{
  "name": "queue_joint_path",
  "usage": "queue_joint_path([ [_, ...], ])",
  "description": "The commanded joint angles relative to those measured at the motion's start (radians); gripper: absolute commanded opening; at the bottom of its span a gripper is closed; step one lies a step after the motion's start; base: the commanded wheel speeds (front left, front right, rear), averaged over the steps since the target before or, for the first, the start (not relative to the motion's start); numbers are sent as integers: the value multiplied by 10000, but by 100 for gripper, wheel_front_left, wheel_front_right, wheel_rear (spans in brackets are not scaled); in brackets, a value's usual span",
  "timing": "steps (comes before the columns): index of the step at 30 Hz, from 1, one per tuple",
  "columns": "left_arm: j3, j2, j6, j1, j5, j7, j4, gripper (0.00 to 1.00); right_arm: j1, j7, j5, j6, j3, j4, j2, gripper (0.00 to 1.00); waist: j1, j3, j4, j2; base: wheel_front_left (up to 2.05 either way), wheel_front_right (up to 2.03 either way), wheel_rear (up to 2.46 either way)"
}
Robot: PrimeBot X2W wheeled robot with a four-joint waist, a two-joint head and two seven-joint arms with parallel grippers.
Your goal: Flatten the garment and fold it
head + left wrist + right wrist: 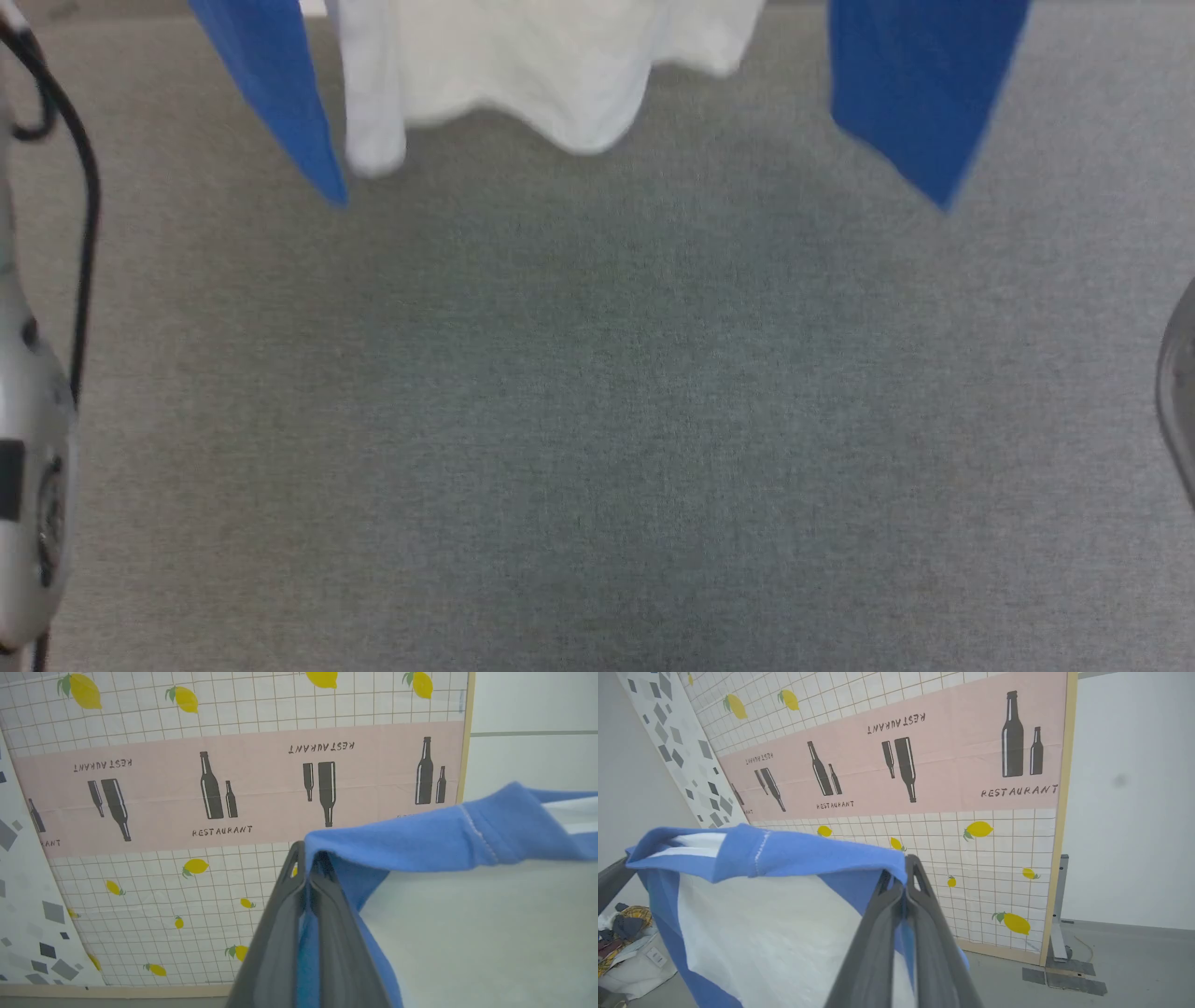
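Observation:
The garment, white-bodied with bright blue sleeves, hangs in the air above the grey table; its hem and both sleeve ends dangle along the top of the head view. In the left wrist view my left gripper is shut on the blue shoulder cloth of the garment. My right gripper is likewise shut on the other blue shoulder, and the garment drapes down to its left, white body showing. The shirt is stretched between the two grippers.
A patterned partition with lemons and bottle prints stands beyond the table. A pile of clothes and a white bag lie on the floor. My pale left forearm with a black cable lines the head view's left edge.

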Motion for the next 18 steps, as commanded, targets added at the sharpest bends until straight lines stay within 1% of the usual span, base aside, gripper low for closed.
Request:
queue_joint_path([
  [1, 68, 144, 201, -391, 152, -375, 151, 0, -401, -427, -170, -19, -153, 174, -63, 0, -1, 1246, -305, 0, 0, 0, 0],
  [3, 37, 181, 224, -776, 306, -838, 364, 0, -776, -960, -318, -19, -190, 365, -21, 0, -1, 1442, -327, 0, 0, 0, 0],
  [5, 14, 142, 139, -1035, 317, -1225, 546, 0, -990, -1283, -280, -19, -203, 526, 8, 0, -1, 1600, -322, 0, 0, 0, 0],
  [10, 49, -28, -49, -1184, 154, -2054, 949, 0, -1032, -1643, -58, -19, 227, 745, 29, 0, -1, 1864, -175, 0, 0, 0, 0],
  [15, -3, -315, -331, -667, -138, -2565, 1491, 0, -275, -1668, 683, -19, 662, 790, -13, 0, -1, 1831, 146, 0, 0, 0, 0],
  [18, 60, -529, -460, 49, -428, -2921, 1772, 0, 585, -1807, 1314, -19, 965, 619, -281, 0, -1, 1545, 351, 0, 0, 0, 0],
])
